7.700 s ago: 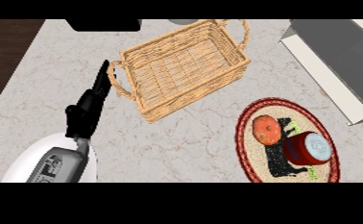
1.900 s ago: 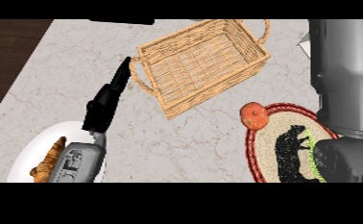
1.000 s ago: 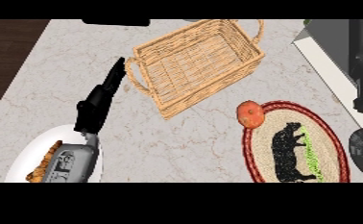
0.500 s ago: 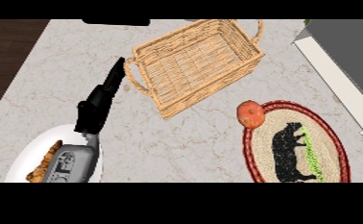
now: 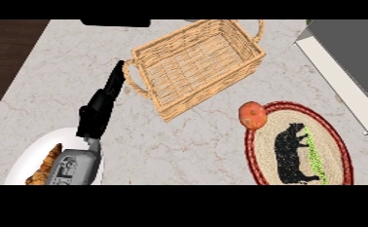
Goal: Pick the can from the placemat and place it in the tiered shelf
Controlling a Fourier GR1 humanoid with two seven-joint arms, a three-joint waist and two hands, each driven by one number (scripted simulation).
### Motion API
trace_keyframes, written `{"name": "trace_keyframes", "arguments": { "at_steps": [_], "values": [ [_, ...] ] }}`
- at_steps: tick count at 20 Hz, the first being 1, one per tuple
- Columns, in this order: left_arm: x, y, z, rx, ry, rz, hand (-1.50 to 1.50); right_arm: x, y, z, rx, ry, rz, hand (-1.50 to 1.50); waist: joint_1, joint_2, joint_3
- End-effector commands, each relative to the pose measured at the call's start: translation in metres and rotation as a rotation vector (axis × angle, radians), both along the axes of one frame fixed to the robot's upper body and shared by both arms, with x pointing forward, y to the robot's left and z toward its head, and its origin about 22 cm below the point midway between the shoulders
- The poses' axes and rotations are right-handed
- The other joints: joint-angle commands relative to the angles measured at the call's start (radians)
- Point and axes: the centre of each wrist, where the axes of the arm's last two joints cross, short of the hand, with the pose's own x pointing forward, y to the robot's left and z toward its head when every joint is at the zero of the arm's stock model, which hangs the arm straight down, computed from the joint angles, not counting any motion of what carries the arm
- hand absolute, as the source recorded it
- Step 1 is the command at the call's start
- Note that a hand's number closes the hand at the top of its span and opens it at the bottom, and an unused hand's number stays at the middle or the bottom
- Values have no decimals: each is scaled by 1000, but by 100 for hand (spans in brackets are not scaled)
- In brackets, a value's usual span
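Marbled surface (image 5: 215,138) carries a wicker basket (image 5: 194,65) and the placemat (image 5: 298,145), now without the can, lifted away moments ago. Left robot hand (image 5: 101,106) rests straight-fingered; the right one, likely carrying it shelfward, is unseen.

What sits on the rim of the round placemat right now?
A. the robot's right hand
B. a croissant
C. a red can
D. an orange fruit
D: an orange fruit rests on the upper-left rim of the placemat; no can shows on it, and the right hand is out of view.
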Motion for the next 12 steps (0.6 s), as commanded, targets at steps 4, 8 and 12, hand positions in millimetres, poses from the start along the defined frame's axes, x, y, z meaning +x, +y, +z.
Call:
{"name": "trace_keyframes", "arguments": {
  "at_steps": [4,8,12],
  "values": [
    [-2,7,7,3,-2,7,0,-7,-26,-34,56,-168,-23,150,-7,-6,-1],
    [3,11,12,8,-9,-1,0,-17,-44,-22,128,-71,-284,150,-1,-1,-3],
    [2,-4,1,-2,17,4,0,-19,-36,-32,143,-104,-333,-150,-22,-9,-3]
  ]
}}
